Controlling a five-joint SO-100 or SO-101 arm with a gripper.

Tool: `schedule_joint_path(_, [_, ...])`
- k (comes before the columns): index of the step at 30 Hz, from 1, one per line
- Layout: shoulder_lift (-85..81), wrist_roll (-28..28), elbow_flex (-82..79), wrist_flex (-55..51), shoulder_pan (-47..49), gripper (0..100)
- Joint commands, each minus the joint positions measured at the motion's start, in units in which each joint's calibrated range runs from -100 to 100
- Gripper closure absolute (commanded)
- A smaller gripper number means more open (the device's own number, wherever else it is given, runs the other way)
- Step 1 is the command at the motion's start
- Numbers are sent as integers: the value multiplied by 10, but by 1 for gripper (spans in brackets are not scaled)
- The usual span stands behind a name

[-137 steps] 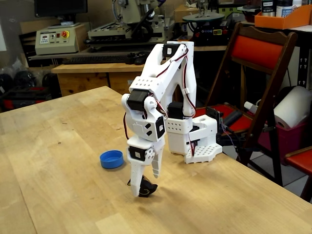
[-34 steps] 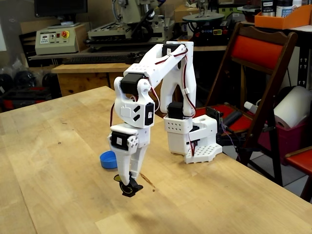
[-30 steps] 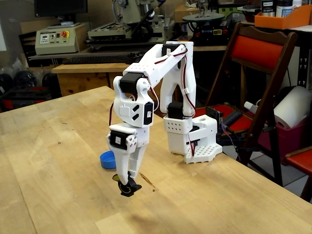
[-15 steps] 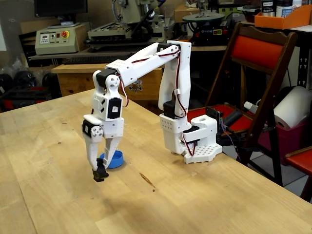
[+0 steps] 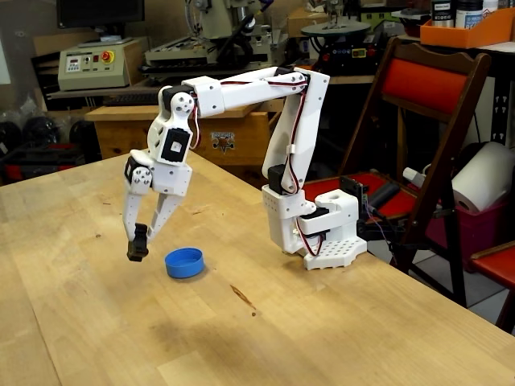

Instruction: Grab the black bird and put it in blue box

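Observation:
My white gripper (image 5: 142, 234) hangs above the wooden table (image 5: 265, 338), its two fingers closed together on a small dark object, the black bird (image 5: 138, 247). The bird sticks out below the fingertips and is held clear of the table; its yellow marks are too small to make out. The blue box (image 5: 184, 262), a shallow round blue cap, sits on the table just right of the gripper and slightly lower in the fixed view. The cap looks empty.
The arm's white base (image 5: 322, 233) stands near the table's right edge. A red folding chair (image 5: 426, 88) and a paper towel roll (image 5: 483, 177) are beyond that edge. An orange bin (image 5: 467, 30) sits on a shelf at the top right.

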State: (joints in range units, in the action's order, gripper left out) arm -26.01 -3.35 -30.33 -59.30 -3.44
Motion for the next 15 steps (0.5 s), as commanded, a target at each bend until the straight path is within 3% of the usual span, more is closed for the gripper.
schedule_joint_path(1, [-27, 3, 22, -4, -34, 96])
schedule_joint_path(15, [-31, 0, 23, -60, -111, 96])
